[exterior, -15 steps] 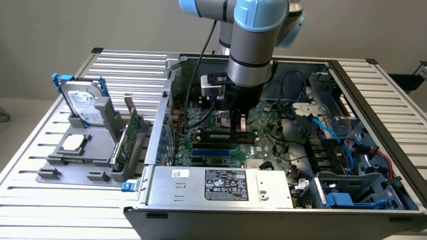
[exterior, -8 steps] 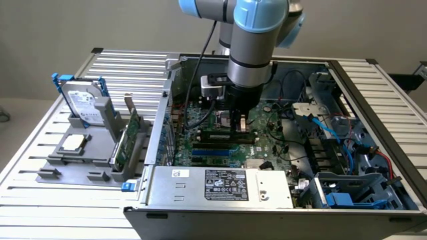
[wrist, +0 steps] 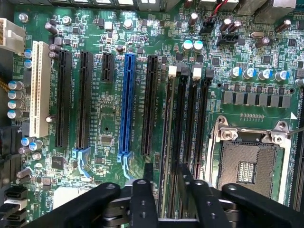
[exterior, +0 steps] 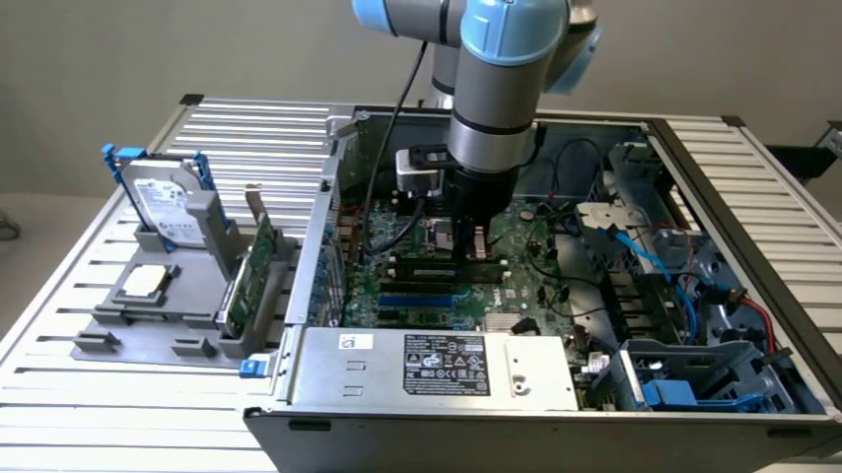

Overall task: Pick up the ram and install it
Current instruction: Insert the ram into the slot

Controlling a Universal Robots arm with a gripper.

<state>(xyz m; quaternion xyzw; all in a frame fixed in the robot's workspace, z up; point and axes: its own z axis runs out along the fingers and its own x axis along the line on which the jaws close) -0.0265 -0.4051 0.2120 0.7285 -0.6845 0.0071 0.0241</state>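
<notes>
The ram (wrist: pixel 166 137) is a thin dark-green stick seen edge-on, standing in the memory slot nearest the black expansion slots on the motherboard (wrist: pixel 109 123). My gripper (wrist: pixel 166 173) straddles one end of it, and its black fingers (wrist: pixel 142 194) stand apart on either side with a gap to the stick: open. In the exterior view the gripper (exterior: pixel 474 244) reaches straight down into the open computer case (exterior: pixel 736 197), just over the ram (exterior: pixel 428 264), which lies as a dark strip across the board.
Beside the ram are three more black memory slots (wrist: pixel 202 118) and the bare CPU socket (wrist: pixel 249 161). A grey stand outside the case at the exterior view's left holds a tall green card (exterior: pixel 250 286), a hard drive (exterior: pixel 165 202) and a chip (exterior: pixel 148 281). The power supply (exterior: pixel 435 360) fills the case front.
</notes>
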